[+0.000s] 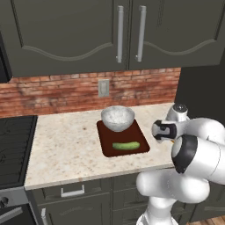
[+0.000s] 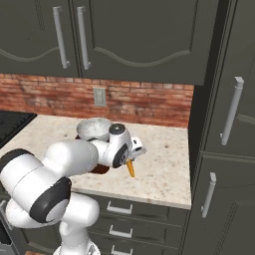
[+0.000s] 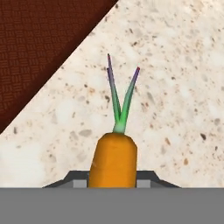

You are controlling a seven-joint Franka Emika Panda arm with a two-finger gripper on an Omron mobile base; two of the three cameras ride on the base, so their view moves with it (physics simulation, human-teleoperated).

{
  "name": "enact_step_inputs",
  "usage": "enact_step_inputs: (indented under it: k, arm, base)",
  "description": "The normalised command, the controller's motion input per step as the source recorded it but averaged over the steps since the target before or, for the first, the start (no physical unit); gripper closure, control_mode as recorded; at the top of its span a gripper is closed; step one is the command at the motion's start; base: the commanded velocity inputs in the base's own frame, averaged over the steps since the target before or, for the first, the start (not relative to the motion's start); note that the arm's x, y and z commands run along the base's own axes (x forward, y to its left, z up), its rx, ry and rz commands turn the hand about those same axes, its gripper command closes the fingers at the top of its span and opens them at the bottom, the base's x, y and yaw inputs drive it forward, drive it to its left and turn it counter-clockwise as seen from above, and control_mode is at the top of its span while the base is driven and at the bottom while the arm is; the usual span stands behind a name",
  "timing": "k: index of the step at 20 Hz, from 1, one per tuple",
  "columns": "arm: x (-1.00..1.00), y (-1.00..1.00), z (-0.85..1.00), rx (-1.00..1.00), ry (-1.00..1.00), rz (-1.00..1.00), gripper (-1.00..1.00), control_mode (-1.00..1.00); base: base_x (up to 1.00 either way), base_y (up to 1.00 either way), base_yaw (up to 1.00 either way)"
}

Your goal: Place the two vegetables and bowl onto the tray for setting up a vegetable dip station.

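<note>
White arm folded low in front of the bench point(image 1: 66, 145), elbow bulging toward the cameras, forearm reaching forward and the wrist turned down over the speckled stone top. Claw point(image 2: 130, 160) sits at the wrist's lower end, just past the tray's near right corner as seen from the right base view. Its fingers point(image 3: 144, 179) stand on either side of the carrot point(image 3: 113, 159), clamped on its orange body. In the right base view the carrot hangs below the claw, tapered tip pointing down and slightly right, long axis near upright. In the hand view its broad crown faces away from the claw, with green stalks splayed over the bench. Tray point(image 1: 107, 149), dark reddish-brown, lies to the claw's left on the bench; a corner of it shows at upper left of the hand view. Bowl point(image 1: 117, 117), speckled grey, stands on the tray's far end, left of and beyond the claw. Cucumber point(image 1: 126, 145) lies flat on the tray's near end, long axis crosswise to the tray.
</note>
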Motion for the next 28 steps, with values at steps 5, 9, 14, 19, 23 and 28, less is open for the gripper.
enact_step_inputs:
  k: [5, 9, 14, 19, 23, 28]
  arm:
    - [-0.04, 0.43, 0.15, -0.07, -0.01, 0.44, 1.00, -1.00]
    - [-0.16, 0.59, 0.17, -0.09, 0.02, 0.39, 1.00, -1.00]
    - [-0.07, 0.57, 0.33, -0.12, 0.08, 0.29, 1.00, -1.00]
    - [-0.06, 0.60, 0.30, -0.11, 0.09, 0.26, 1.00, -1.00]
    - [-0.06, 0.48, 0.00, -0.04, 0.04, 0.08, 1.00, -1.00]
    - [0.05, 0.35, -0.06, 0.00, -0.05, -0.03, 1.00, -1.00]
  base:
    - [0.00, 0.00, 0.00]
    - [0.00, 0.00, 0.00]
    - [0.00, 0.00, 0.00]
    - [0.00, 0.00, 0.00]
    - [0.00, 0.00, 0.00]
    - [0.00, 0.00, 0.00]
